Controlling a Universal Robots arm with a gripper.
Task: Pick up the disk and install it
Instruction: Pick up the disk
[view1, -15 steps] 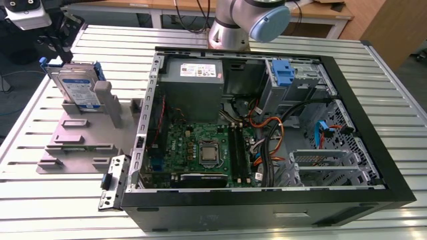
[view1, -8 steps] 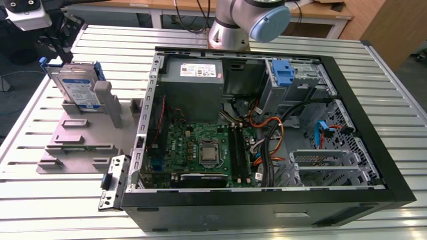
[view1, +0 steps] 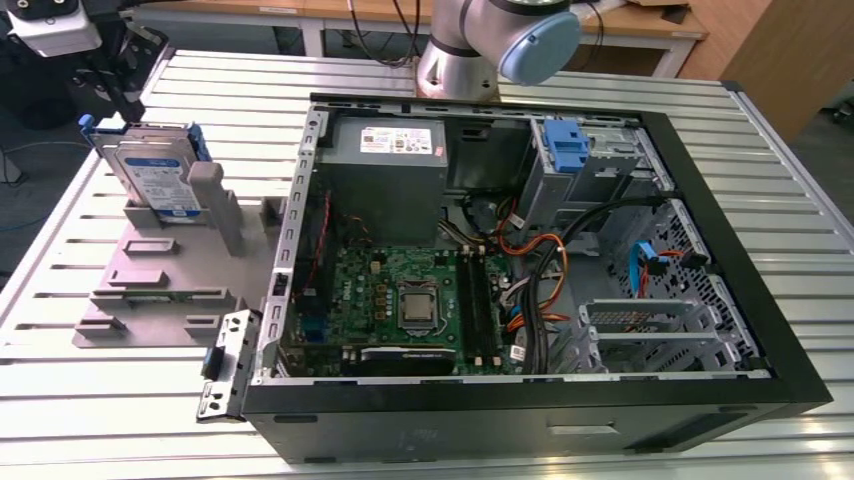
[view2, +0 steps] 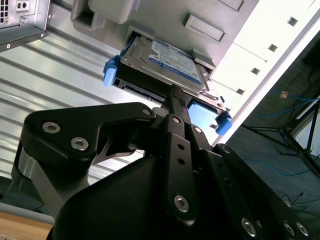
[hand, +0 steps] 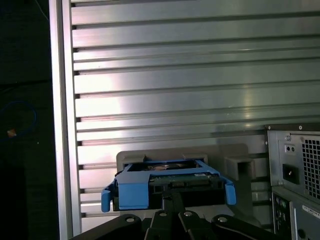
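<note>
At the wrist, in both wrist views: gripper (view2: 175, 96) (hand: 168, 198) sits right at the near edge of the disk (view2: 169, 61) (hand: 170, 176). Fingers drawn close together, tips against that edge (whether they actually pinch it, cannot tell). Blue carrier frame wraps the drive, label side showing in the second wrist view.

Exterior view: disk (view1: 154, 175) stands on edge in a grey holder (view1: 160, 275) on the slatted metal table (view1: 80, 400), toward the exterior view's left. Just beside the holder, open computer case (view1: 534, 405) lies on its side, motherboard (view1: 400, 300) exposed. Farther back inside: grey power supply (view1: 387, 165), blue bracket (view1: 567, 145).
</note>
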